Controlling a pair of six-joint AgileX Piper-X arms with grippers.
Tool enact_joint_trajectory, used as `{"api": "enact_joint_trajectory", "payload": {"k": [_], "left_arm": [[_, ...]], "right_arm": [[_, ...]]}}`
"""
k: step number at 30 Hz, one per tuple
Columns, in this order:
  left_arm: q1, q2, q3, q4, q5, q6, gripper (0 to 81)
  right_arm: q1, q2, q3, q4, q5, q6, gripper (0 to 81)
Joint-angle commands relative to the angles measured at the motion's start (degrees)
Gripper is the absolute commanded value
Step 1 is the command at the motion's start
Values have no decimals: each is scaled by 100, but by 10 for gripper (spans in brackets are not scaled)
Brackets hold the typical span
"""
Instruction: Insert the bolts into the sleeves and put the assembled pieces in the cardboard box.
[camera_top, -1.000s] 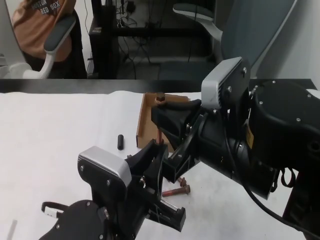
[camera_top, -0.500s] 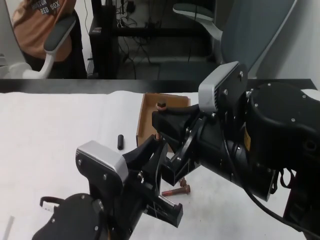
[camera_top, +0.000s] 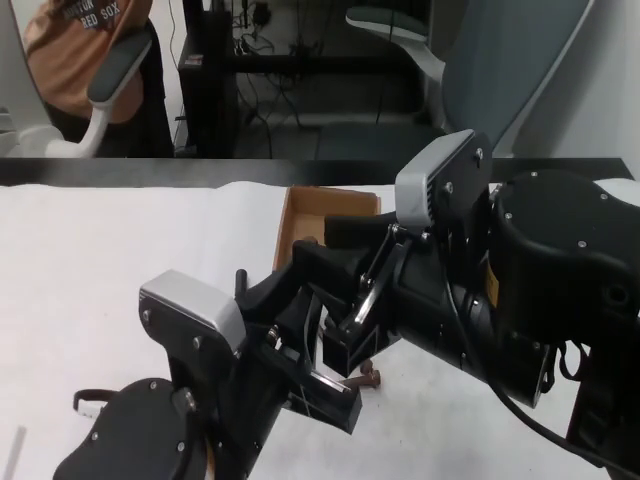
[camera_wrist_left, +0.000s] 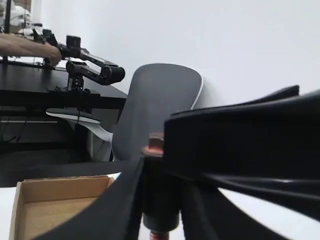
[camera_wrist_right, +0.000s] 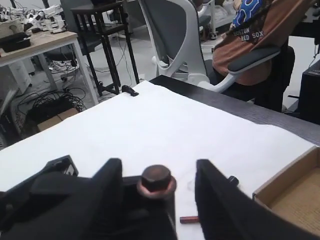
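Copper bolt (camera_wrist_left: 156, 143) stands upright in black sleeve (camera_wrist_left: 160, 200), head just above it, thread tip poking out below. Left pincer (camera_wrist_left: 159, 210) is clamped on sleeve, held above bench (camera_top: 120, 240) just in front of cardboard box (camera_top: 330, 199). Right pincer (camera_wrist_right: 157, 197) sits at bolt head; can't tell whether it grips. Loose bolt (camera_wrist_right: 190, 219) and spare sleeve (camera_wrist_right: 232, 179) lie on bench.
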Motion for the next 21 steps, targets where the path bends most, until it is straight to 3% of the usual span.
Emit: {"api": "enact_joint_trajectory", "payload": {"k": [1,8,14,17,21], "left_arm": [[17,-24,-45,-233,-43,-6,18],[17,-24,-45,-15,-54,-6,18],[375,-58,-84,5,151,-54,18],[849,-58,-407,659,908,-264,18],[1542,-34,-1464,2764,2098,-388,18]], "right_arm": [[11,-23,-20,16,83,9,461],[-6,-137,-38,-808,112,-37,461],[-122,-803,-53,-1054,929,-822,461],[-364,-1366,-53,-1054,1079,-996,461],[-687,-2099,-53,-940,1070,-975,461]]}}
